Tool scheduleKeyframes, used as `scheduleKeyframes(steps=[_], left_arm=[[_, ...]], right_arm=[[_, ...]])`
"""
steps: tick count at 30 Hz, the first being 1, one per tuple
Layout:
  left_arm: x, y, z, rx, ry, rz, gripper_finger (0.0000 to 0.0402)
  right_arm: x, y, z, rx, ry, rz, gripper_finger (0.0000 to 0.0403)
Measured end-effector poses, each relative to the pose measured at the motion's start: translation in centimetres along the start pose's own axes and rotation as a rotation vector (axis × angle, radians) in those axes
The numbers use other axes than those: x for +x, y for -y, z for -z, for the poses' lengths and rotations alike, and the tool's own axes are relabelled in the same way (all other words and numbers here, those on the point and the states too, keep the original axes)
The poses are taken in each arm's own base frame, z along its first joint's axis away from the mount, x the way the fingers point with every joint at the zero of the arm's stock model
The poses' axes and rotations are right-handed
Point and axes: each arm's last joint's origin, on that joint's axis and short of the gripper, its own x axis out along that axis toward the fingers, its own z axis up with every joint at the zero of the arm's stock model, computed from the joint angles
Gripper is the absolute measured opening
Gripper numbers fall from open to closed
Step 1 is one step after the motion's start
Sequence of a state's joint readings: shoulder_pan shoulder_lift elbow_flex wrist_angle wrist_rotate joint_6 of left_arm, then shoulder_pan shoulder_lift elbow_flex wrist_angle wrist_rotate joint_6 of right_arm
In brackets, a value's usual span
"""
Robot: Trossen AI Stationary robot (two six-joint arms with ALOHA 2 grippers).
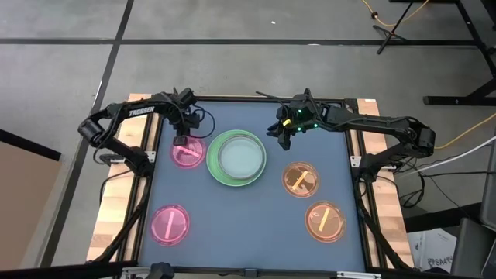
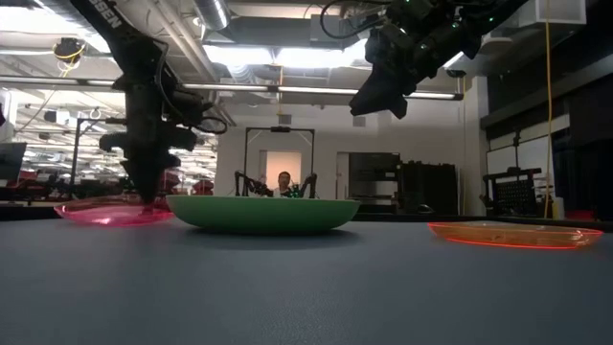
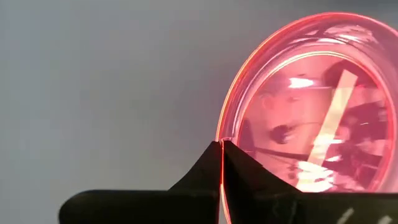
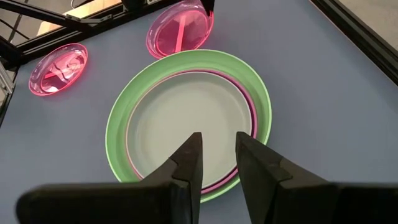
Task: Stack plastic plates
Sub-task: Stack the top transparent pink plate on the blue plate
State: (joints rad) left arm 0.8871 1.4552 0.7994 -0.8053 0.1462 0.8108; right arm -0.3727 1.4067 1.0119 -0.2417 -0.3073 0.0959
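The green plate (image 1: 236,157) lies mid-table with the purple plate (image 4: 251,112) and the pale blue-grey plate (image 4: 186,121) nested inside it. One pink plate (image 1: 187,152) lies left of this stack, a second pink plate (image 1: 170,224) nearer the near edge. Two orange plates (image 1: 301,179) (image 1: 325,220) lie on the right. My left gripper (image 1: 184,140) stands at the first pink plate's far rim, shut on it. My right gripper (image 4: 219,155) hangs open, raised above the stack's far right side (image 2: 378,96). My left gripper pinches the pink plate's rim (image 3: 222,138) at its far edge, one finger inside the plate and one outside. The fingers (image 2: 148,196) come from above, pointing down. The plate (image 2: 113,213) appears to lie flat on the table.
The table's blue-grey mat (image 1: 240,225) is bare between the near pink plate and the near orange plate. Wooden boards and black frame rails (image 1: 353,147) run along both sides. A person sits far off in the room (image 2: 284,182).
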Motion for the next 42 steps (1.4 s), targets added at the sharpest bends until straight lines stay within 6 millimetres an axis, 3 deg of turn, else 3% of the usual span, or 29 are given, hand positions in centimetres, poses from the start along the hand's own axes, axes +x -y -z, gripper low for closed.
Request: scheduleKeyframes(steps=[18,42], left_arm=[[-4.5,2.2,1.1,0.016,0.103,-0.062,0.0000],[-7.5,4.3,2.2,-0.005,0.238,-0.091,0.0000]], right_arm=[[0.0,0.0,0.0,0.000,0.000,0.000,0.0087],[0.0,0.0,0.0,0.001,0.000,0.000,0.0087]])
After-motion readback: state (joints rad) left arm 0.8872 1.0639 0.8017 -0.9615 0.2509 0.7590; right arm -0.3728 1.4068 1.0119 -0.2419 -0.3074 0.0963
